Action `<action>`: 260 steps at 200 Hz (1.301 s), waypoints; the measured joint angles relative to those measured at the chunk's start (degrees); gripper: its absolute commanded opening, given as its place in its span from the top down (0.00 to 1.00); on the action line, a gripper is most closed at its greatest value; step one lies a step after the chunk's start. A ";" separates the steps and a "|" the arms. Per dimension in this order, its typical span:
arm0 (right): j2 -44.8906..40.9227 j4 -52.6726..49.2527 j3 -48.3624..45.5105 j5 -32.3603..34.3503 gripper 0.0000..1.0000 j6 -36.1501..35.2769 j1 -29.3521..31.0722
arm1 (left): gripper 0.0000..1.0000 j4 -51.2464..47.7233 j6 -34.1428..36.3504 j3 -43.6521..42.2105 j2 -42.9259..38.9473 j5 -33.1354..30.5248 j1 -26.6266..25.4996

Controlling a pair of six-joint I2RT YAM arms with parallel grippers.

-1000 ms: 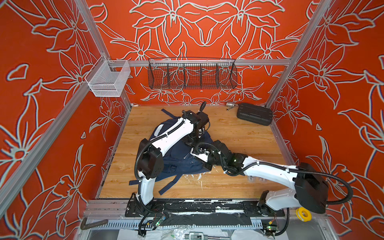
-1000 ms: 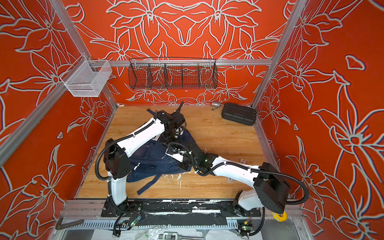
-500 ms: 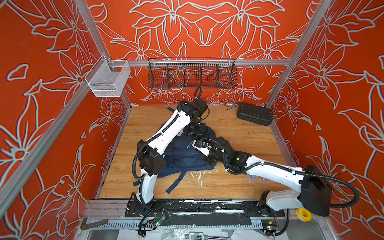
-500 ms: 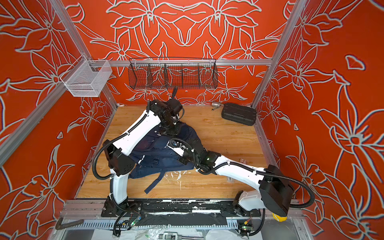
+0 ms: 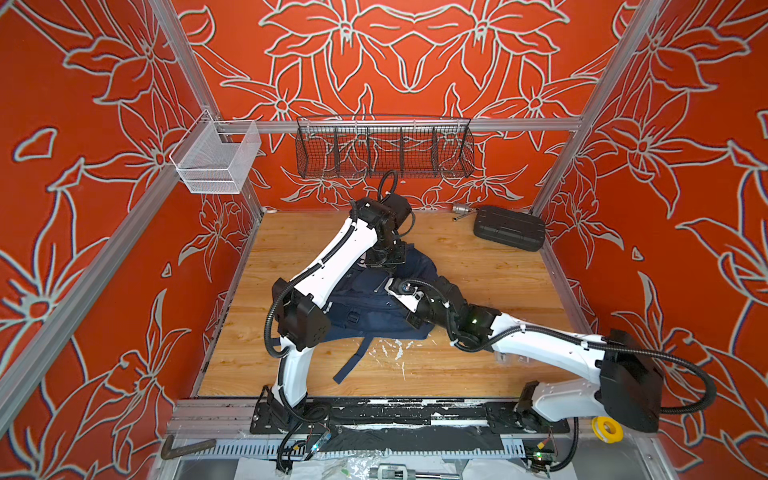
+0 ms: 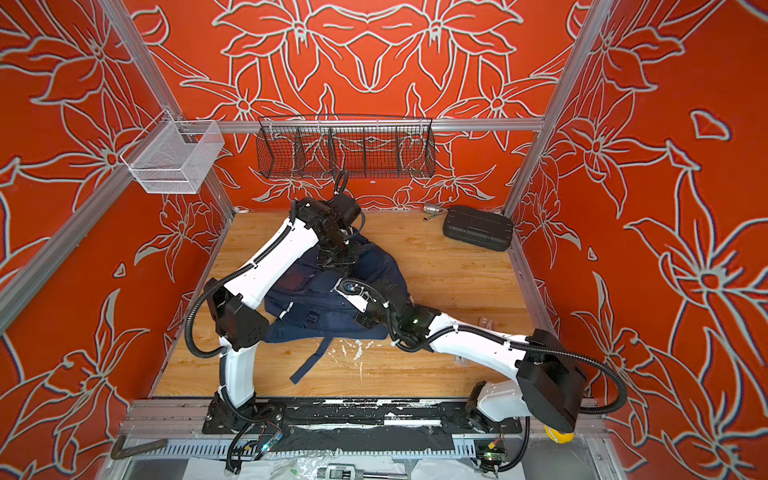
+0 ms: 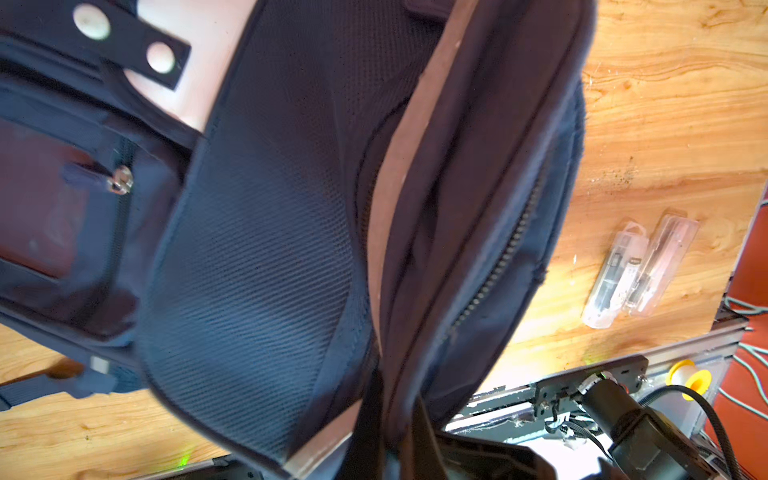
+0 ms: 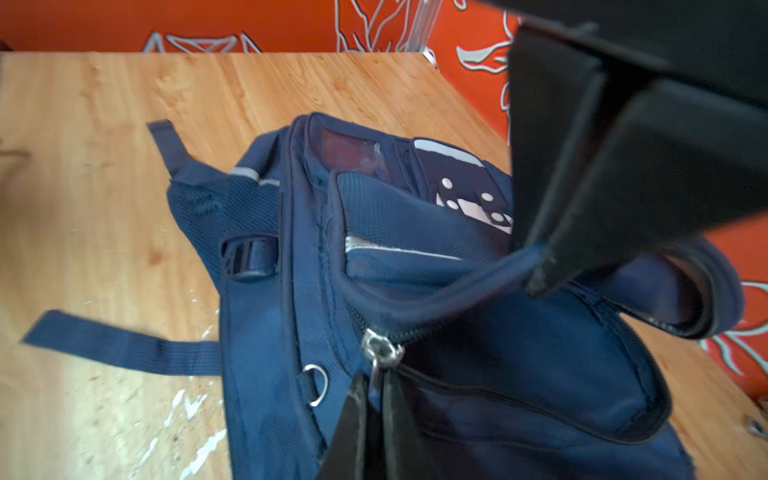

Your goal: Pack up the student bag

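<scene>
The student bag [image 5: 365, 301], a navy backpack, lies mid-table in both top views [image 6: 311, 291], one strap [image 5: 352, 362] trailing toward the front. My left gripper [image 7: 390, 436] is shut on the rim of the bag's opening and holds that end raised; in the right wrist view its black fingers [image 8: 582, 187] pinch the fabric edge. My right gripper [image 8: 374, 415] is shut on the silver zip pull [image 8: 380, 353] of the main zip. The zip stands partly open behind it, dark inside. In the top views the left gripper [image 5: 384, 259] sits over the bag's far end.
A black ribbed hard case [image 5: 509, 227] and a small metal part [image 5: 461, 210] lie at the back right. A black wire basket [image 5: 384, 149] and a white mesh basket [image 5: 216, 162] hang on the walls. Two clear plastic packs [image 7: 636, 270] lie right of the bag.
The left gripper has risen and moved toward the back wall, drawing the bag's top end with it. The right gripper has followed along the bag, still on the zip pull.
</scene>
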 measured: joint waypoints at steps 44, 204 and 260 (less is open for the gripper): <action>-1.95 -1.29 -1.33 -17.68 1.00 -2.27 -8.48 | 1.00 9.35 -5.20 -15.10 -10.69 1.16 0.17; 0.81 -8.33 4.26 -1.46 1.00 3.72 -3.28 | 1.00 12.39 -17.94 -2.82 0.68 7.54 2.10; 6.71 -4.42 5.73 8.11 1.00 8.96 1.46 | 1.00 14.38 -20.79 -1.49 1.92 7.74 2.25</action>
